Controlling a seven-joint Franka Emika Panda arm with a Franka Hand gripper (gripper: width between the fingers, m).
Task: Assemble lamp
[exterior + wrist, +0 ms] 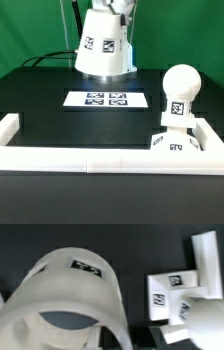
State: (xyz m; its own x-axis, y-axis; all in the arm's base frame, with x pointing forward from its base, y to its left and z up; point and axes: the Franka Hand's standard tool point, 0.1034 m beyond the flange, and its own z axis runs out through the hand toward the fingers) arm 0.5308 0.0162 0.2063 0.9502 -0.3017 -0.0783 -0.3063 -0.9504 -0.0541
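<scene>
low white border rail (90,161) runs nearest the camera. up high, the shade (101,45), a big tapered cup with tags, hangs off the table under the gripper (119,8); how wide the jaws stand, cannot tell. bulb (178,95) already stands on the base (177,142) at the exterior view's right. judging by that, only the shade is left. marker board (106,99) lies between.
</scene>
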